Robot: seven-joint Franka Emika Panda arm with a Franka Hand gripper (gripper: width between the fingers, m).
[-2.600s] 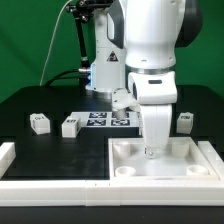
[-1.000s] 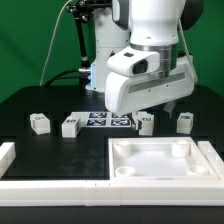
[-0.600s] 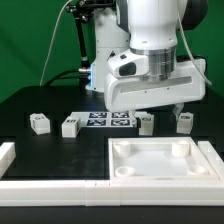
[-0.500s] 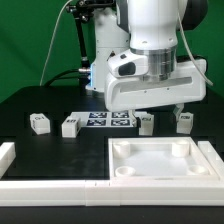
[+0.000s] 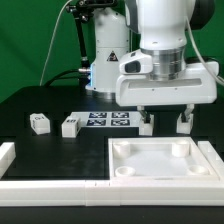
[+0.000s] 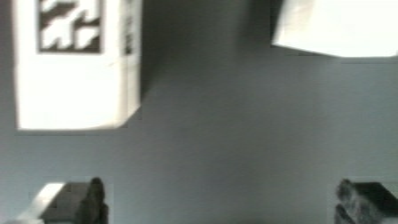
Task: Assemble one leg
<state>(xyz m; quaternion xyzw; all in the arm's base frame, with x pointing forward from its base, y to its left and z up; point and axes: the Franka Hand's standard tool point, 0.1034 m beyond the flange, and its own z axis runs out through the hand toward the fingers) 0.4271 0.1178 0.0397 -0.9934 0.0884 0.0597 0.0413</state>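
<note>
Several small white legs with black-and-white tags lie on the black table in the exterior view: one (image 5: 38, 123) at the left, one (image 5: 69, 126) beside it, one (image 5: 146, 124) and one (image 5: 184, 122) at the right. My gripper (image 5: 165, 111) is open and empty, hanging above the table between the two right legs. In the wrist view the gripper (image 6: 219, 200) shows both dark fingertips (image 6: 73, 200) spread wide over bare table. A tagged leg (image 6: 71, 65) and the corner of another leg (image 6: 338, 25) lie beyond them, untouched.
The large white square tray (image 5: 115, 178) with round corner sockets lies at the front. The marker board (image 5: 104, 119) lies between the legs. A white rail (image 5: 6, 155) sits at the front left. The robot base stands behind.
The gripper has lifted out of the tray and moved back and toward the exterior view's right. It now hangs level over the two right legs, still open and empty.
</note>
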